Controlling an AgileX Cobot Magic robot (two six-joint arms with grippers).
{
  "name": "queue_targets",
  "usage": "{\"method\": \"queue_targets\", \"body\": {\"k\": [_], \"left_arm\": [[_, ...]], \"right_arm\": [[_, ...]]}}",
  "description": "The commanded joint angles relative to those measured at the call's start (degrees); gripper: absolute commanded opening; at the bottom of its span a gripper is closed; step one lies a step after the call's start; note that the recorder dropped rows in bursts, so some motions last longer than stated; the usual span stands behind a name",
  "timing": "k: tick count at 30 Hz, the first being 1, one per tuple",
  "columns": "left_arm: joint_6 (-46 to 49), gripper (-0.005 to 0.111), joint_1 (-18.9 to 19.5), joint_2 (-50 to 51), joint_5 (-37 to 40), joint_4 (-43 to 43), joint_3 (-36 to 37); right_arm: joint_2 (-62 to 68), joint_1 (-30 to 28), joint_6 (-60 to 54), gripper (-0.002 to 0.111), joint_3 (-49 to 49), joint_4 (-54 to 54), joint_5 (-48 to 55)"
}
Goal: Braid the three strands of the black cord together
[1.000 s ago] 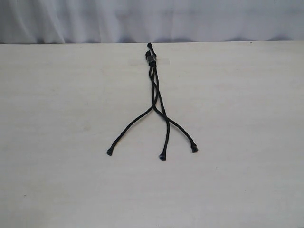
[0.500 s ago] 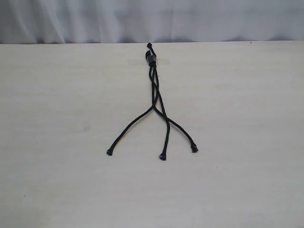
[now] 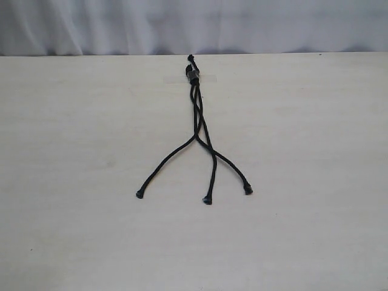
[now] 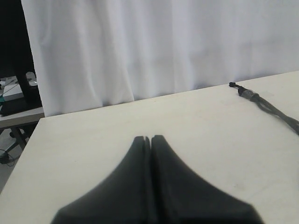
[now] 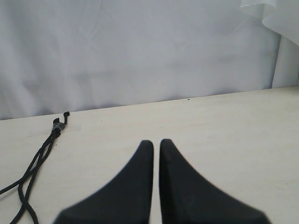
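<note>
The black cord [image 3: 198,115] lies flat on the pale table [image 3: 315,151], its knotted top [image 3: 193,74] held by clear tape near the far edge. Below a short twisted stretch the three strands fan out toward the near side: one to the left [image 3: 167,160], one down the middle [image 3: 213,173], one to the right [image 3: 233,167]. Neither gripper appears in the exterior view. My left gripper [image 4: 150,138] is shut and holds nothing, with the cord [image 4: 266,103] off to one side. My right gripper [image 5: 156,143] is shut with a hairline gap, apart from the cord [image 5: 39,158].
A white curtain [image 3: 194,24] hangs behind the table's far edge. The left wrist view shows the table's side edge [image 4: 28,144] and, beyond it, a dark corner with a lower bench [image 4: 14,112] carrying clutter.
</note>
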Motion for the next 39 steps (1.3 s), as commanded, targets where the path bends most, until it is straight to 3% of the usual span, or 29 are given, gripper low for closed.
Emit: {"method": "queue_targets", "body": {"k": [1, 39], "left_arm": [[0.2, 0.000, 0.3, -0.1, -0.3, -0.2, 0.1], [0.2, 0.000, 0.3, -0.1, -0.9, -0.2, 0.1]], "right_arm": [[-0.2, -0.1, 0.1, 0.004, 0.2, 0.1, -0.1], [-0.2, -0.1, 0.1, 0.004, 0.2, 0.1, -0.1]]}}
